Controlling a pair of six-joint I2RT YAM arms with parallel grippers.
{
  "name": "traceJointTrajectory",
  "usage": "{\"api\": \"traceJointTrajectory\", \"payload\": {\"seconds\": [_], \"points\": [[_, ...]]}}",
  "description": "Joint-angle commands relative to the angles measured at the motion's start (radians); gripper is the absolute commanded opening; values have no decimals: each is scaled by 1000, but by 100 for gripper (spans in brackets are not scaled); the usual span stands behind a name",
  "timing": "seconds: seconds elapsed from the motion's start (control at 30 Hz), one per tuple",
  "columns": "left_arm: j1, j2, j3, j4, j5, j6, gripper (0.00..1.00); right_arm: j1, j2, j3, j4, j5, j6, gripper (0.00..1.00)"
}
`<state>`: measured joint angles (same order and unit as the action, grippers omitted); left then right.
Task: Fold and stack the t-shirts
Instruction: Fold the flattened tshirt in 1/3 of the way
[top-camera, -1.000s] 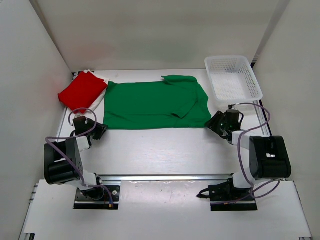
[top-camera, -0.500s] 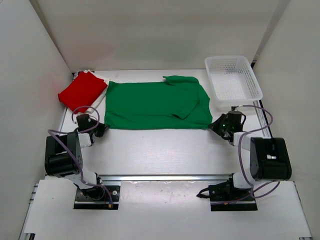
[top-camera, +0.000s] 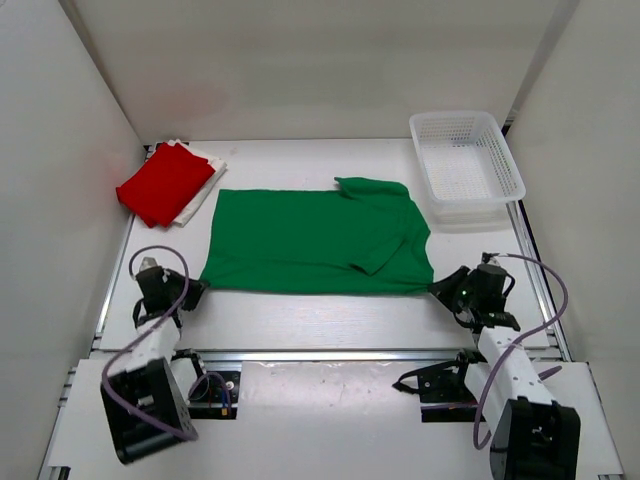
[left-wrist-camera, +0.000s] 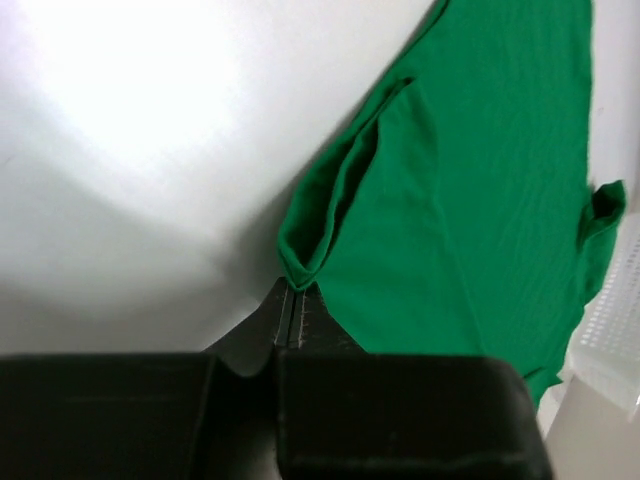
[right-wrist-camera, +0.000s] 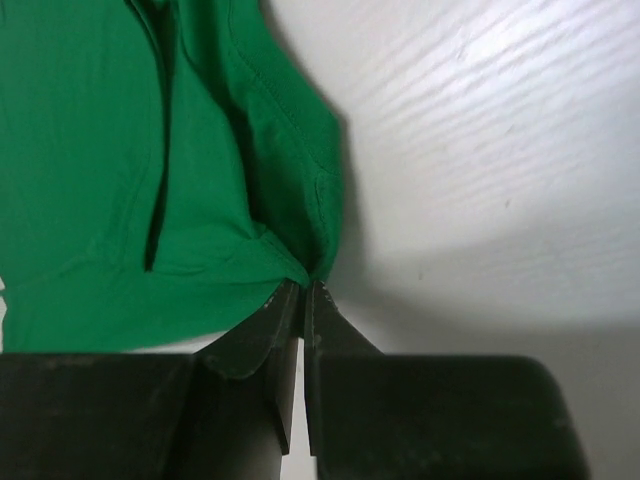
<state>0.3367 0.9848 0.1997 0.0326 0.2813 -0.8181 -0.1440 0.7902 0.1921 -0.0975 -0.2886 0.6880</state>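
1. Green t-shirt (top-camera: 310, 240) lies spread flat mid-table (top-camera: 320, 312), long axis running left to right, with its near hem facing the arms.
2. Left fingers (left-wrist-camera: 283, 318) are closed, pinching the near-left hem corner. The cloth is bunched into a small fold at the tips.
3. Right fingers (right-wrist-camera: 284, 330) are closed, pinching the near-right hem corner.
4. The shirt body extends away from both pairs of fingers, toward the far wall. Each arm holds its own side's corner.
5. Judgement: a fold would carry the near hem across the short axis. Both corners should travel together, or the hem skews.
6. Red t-shirt (top-camera: 165, 182) sits folded on the white t-shirt (top-camera: 207, 186) at far left, apart from the green one.
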Motion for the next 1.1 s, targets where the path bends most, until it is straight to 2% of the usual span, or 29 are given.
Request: {"api": "traceJointTrajectory", "payload": {"seconds": [0.0, 0.03, 0.07, 0.1, 0.13, 0.17, 0.2, 0.27, 0.33, 0.37, 0.4, 0.43, 0.47, 0.5, 0.53, 0.6, 0.67, 0.7, 0.77, 0.87, 1.07], "points": [[57, -141, -55, -201, 50, 109, 0, 9, -71, -2, -165, -64, -19, 0], [59, -181, -68, -239, 61, 125, 10, 14, -91, 4, -218, -79, -21, 0], [64, -196, -71, -275, 71, 140, 26, 33, -103, 18, -246, -63, -15, 0], [53, -230, -62, -302, 70, 145, 43, 70, -124, 24, -270, -41, 2, 9], [33, -263, -46, -327, 61, 157, 52, 93, -156, 36, -293, -5, 7, 24], [27, -279, -42, -342, 59, 158, 72, 115, -164, 49, -303, 21, 18, 34], [10, -290, -25, -352, 53, 163, 80, 110, -170, 67, -306, 41, -8, 44], [4, -275, 13, -349, 49, 186, 82, 116, -155, 137, -330, 60, -56, 50], [-16, -252, 93, -347, 39, 215, 75, 138, -141, 216, -343, 84, -128, 53], [-65, -245, 122, -323, 33, 212, 64, 138, -129, 233, -325, 74, -139, 53], [-96, -244, 130, -300, 27, 217, 57, 173, -128, 245, -300, 56, -151, 48], [-154, -230, 142, -277, 18, 199, 52, 187, -99, 244, -250, 34, -156, 39], [-203, -224, 135, -231, 27, 169, 38, 234, -77, 248, -195, 31, -139, 29], [-229, -216, 124, -203, 42, 145, 27, 295, -19, 253, -159, 14, -142, 12], [-282, -201, 125, -169, 26, 140, 24, 326, 38, 268, -112, 35, -145, 4], [-381, -173, 136, -126, -42, 135, 12, 446, 139, 299, -53, 104, -166, 0], [-491, -117, 156, -96, -102, 134, 9, 480, 268, 331, 25, 127, -180, 0], [-514, -100, 164, -67, -119, 129, 7, 488, 294, 336, 48, 114, -180, 0], [-631, -29, 204, -45, -163, 138, 6, 475, 404, 343, 141, 57, -188, 0], [-735, 78, 234, 50, -169, 129, 7, 495, 507, 377, 171, 65, -203, 0], [-832, 279, 261, 214, -119, 87, 6, 501, 595, 362, 237, 74, -185, 0]]}}
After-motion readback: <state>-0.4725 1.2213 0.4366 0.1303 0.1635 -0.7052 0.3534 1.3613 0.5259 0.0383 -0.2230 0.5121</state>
